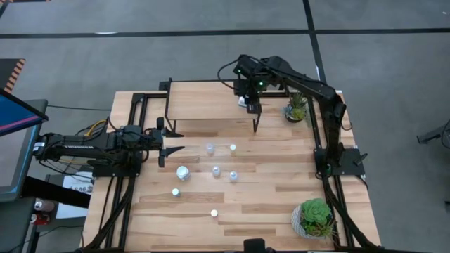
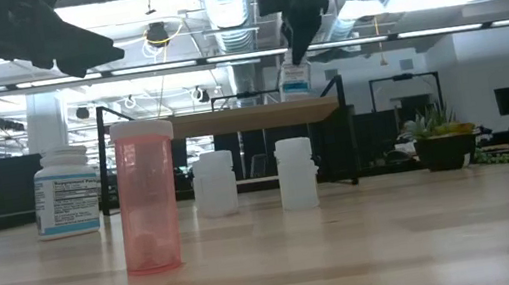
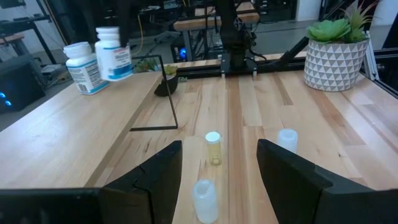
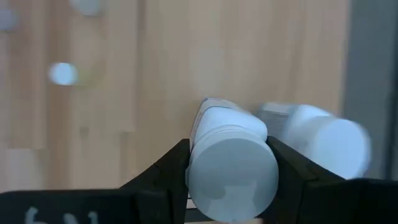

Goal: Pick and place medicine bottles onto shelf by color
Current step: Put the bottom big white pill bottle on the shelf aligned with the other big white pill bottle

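White bottle (image 4: 233,168): in right hand (image 4: 231,180), held just above shelf (image 1: 204,105), near its right end, beside a 2nd white bottle (image 4: 329,143) already on the board.
Right hand: closed on bottle's cap end, one finger each side.
Left hand (image 1: 169,143): jaws apart, empty, hovering off shelf's left-front corner, over surface (image 1: 267,204).
Other bottles: approx. 7 loose on surface in front of shelf, incl. pink one (image 2: 148,196).
Handling: prob. light, rigid plastic, smooth + round, may slip or roll; tips easily if released tilted.
Grip pt: across cap/upper body, upright.
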### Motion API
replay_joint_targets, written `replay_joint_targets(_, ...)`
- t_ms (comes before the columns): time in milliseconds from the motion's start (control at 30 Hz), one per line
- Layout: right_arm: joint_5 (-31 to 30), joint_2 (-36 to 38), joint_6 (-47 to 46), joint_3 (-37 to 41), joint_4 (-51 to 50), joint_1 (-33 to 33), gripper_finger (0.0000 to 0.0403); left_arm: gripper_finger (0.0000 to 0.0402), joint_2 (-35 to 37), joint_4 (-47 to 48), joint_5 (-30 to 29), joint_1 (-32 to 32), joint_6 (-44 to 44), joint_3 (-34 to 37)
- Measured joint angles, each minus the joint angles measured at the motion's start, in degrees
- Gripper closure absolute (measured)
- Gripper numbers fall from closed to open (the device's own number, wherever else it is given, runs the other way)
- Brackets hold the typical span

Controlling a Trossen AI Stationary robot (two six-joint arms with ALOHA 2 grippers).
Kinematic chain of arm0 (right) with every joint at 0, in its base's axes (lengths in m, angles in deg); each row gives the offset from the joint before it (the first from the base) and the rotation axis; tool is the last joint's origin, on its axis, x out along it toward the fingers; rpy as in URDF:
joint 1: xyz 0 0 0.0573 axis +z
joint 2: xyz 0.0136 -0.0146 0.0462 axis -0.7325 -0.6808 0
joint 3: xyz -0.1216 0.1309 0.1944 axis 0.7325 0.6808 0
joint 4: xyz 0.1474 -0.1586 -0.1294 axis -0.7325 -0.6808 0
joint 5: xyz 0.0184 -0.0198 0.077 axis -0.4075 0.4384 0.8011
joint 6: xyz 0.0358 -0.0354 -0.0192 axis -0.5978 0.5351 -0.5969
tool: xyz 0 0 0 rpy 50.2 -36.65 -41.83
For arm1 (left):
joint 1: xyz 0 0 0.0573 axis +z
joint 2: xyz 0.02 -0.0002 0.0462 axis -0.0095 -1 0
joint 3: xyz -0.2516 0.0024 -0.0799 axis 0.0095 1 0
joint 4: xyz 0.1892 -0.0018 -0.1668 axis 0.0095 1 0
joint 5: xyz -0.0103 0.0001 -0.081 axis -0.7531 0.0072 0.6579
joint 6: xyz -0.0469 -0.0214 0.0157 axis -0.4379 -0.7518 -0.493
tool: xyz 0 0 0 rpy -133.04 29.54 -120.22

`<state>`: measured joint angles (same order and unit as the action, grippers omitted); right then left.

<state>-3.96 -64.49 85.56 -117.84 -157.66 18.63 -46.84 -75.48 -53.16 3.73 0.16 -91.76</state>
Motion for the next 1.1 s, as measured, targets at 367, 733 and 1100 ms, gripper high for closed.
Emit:
replay_joint_targets(367, 0.9, -2.3, 0.4, 0.0, 0.5, -0.4, 0.0229, 0.0205, 0.0, 0.0, 0.0, 0.0, 0.0, 0.0)
replay_joint_targets(733, -1.7, -2.7, 0.8, -0.1, 1.5, -0.2, 0.0186, 0.0205, 0.0, 0.0, 0.0, 0.0, 0.0, 0.0)
replay_joint_targets(1100, -1.9, -2.8, 0.4, -1.9, 1.9, -0.2, 0.0158, 0.0205, 0.0, 0.0, 0.0, 0.0, 0.0, 0.0)
